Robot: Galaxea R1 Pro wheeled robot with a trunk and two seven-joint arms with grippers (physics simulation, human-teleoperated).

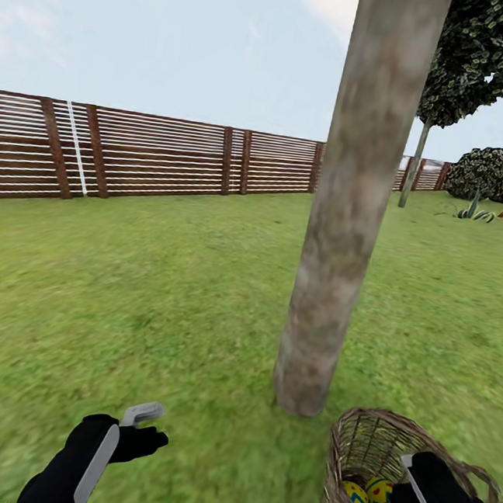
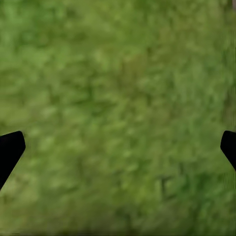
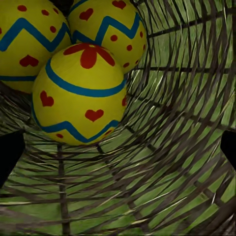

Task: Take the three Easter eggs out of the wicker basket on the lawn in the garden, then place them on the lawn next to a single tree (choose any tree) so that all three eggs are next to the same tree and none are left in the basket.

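Three glossy painted eggs [image 3: 78,93] in woven wicker basket [image 1: 361,451]; right hand [image 3: 118,147] wide inside; left hand [image 2: 118,147] wide above grass [image 2: 118,98].

basket [image 3: 162,162]: woven brown wicker, open weave, rough and matt. eggs [image 3: 81,96]: smooth, slightly glossy yellow shells, painted red hearts and dots, blue zigzag bands. tree trunk [image 1: 358,209]: pale grey-brown bark, mottled, matt. fence [image 1: 160,159]: brown wooden slats, matt. lawn [image 1: 161,288]: mottled green grass, matt. left gripper [image 1: 145,427]: matt black casing, smooth pale grey finger.
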